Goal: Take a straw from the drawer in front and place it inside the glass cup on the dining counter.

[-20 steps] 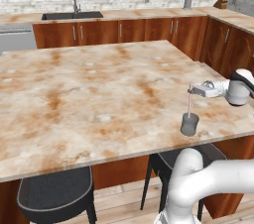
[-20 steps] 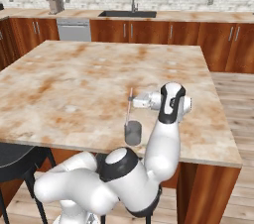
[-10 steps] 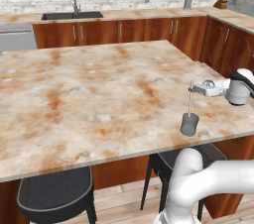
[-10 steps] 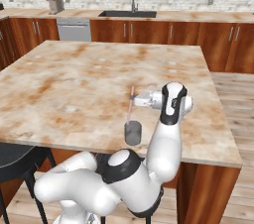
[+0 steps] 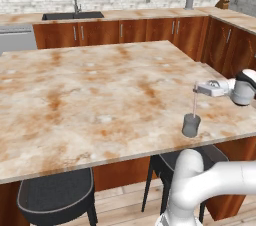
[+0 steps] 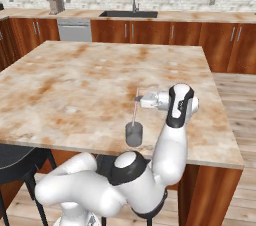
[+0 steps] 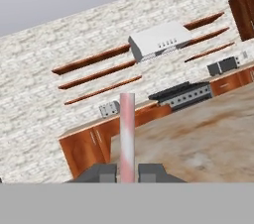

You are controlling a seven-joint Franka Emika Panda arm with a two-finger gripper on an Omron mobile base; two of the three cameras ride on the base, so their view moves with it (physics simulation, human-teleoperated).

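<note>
The glass cup (image 5: 191, 125) (image 6: 133, 134) stands near the front right edge of the dining counter (image 5: 90, 90) (image 6: 75, 85). Directly above it, my gripper (image 5: 196, 89) (image 6: 138, 101) (image 7: 127, 172) is shut on the straw (image 5: 194, 103) (image 6: 135, 110) (image 7: 127, 129) and points sideways. The straw hangs nearly upright, and its lower end reaches the cup's mouth. I cannot tell how deep it goes. In the hand view the pale pink straw rises between the dark fingertips (image 7: 104, 171). The drawer is out of view.
A black stool (image 5: 55, 197) sits under the counter's front edge, and another (image 5: 175, 162) is beneath the cup's corner. The sink (image 5: 72, 15) (image 6: 131, 13), a dishwasher (image 6: 74, 29) and the wall cabinets lie beyond the island.
</note>
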